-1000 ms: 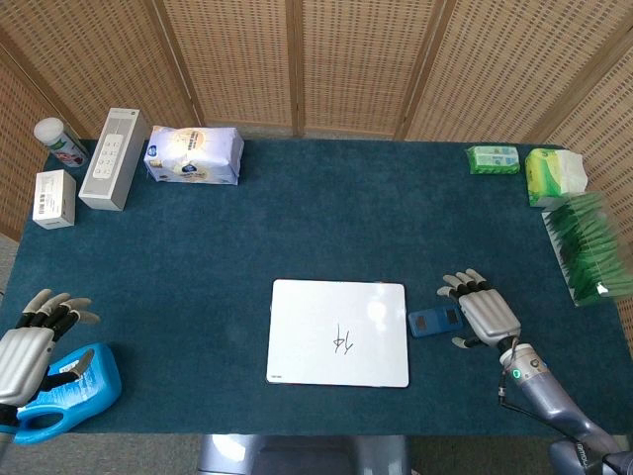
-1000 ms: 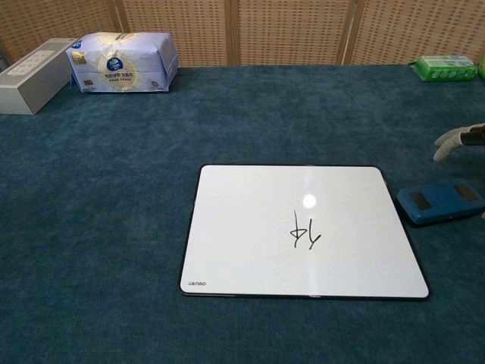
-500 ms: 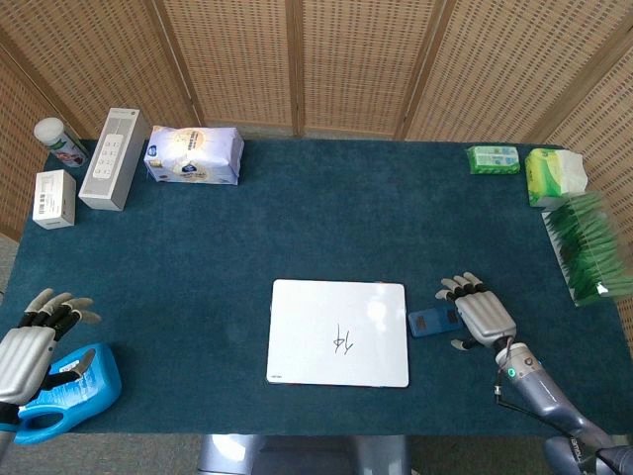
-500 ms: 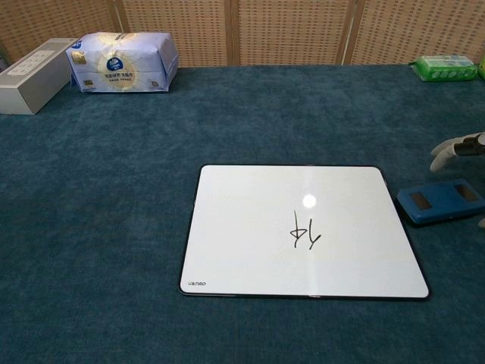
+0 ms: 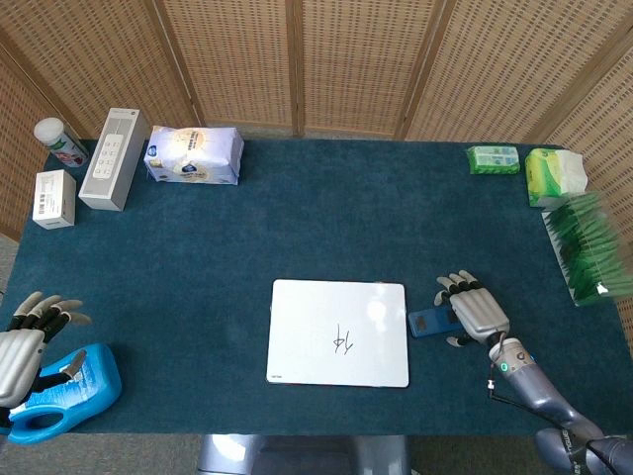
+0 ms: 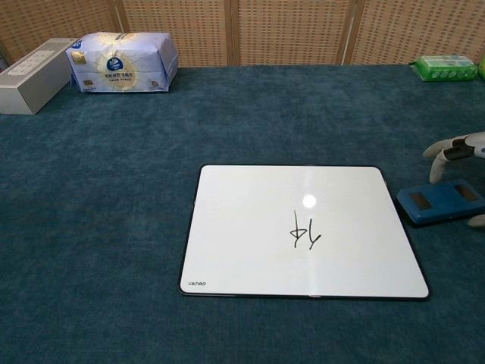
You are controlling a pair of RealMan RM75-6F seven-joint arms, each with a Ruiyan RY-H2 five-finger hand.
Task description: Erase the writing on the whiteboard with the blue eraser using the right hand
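The whiteboard (image 5: 338, 332) (image 6: 301, 230) lies flat at the table's front middle with a small black scribble (image 5: 342, 341) (image 6: 305, 229) near its centre. Just right of it the blue eraser (image 5: 428, 322) (image 6: 440, 202) lies on the cloth. My right hand (image 5: 473, 309) (image 6: 458, 149) hovers over the eraser's right end, fingers spread, holding nothing; whether it touches the eraser I cannot tell. My left hand (image 5: 22, 346) hovers at the front left edge, fingers apart, over a blue bottle (image 5: 67, 392).
At the back left stand a white bottle (image 5: 57, 141), a small box (image 5: 53, 198), a grey power strip (image 5: 113, 158) and a tissue pack (image 5: 193, 154) (image 6: 123, 61). Green packs (image 5: 493, 159) (image 5: 554, 174) and a green rack (image 5: 589, 249) line the right side.
My right hand has crept left and slightly away from me, further over the eraser. The left hand has shifted a little to the left. Whiteboard and eraser have not moved.
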